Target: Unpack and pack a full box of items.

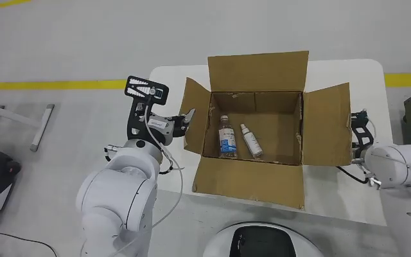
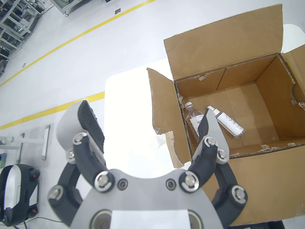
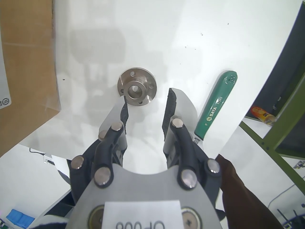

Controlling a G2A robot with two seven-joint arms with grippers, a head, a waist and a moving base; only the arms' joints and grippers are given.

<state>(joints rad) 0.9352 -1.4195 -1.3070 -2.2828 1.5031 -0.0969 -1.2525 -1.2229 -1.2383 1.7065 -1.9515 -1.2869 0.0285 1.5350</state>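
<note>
- The cardboard box [image 1: 253, 183] is seen in the middle of the top view. It is set on the white table [image 1: 359, 70], and all four of its flaps are folded out.
- Two bottles are laid flat on the box floor, in the left half of the box.
- One is a clear bottle [image 1: 227, 137] with a white label. A thin white spray bottle [image 1: 252, 141] is laid just beside it, on its right.
- The left gripper [image 1: 188, 122] is held left of the middle of the top view, just outside the box's left flap. Its fingers [image 2: 91, 120] are spread wide apart, and nothing is held between them.
- The right gripper [image 1: 359, 128] is seen at the right edge of the top view, past the box's right flap and over the table. Its fingers [image 3: 169, 110] are apart too, and nothing is gripped.
- A round metal ring with small holes [image 3: 137, 86] is laid on the table just in front of the right gripper's tips.
- A tool with a green handle [image 3: 215, 101] is laid on the table close beside that gripper, near the table's edge.
</note>
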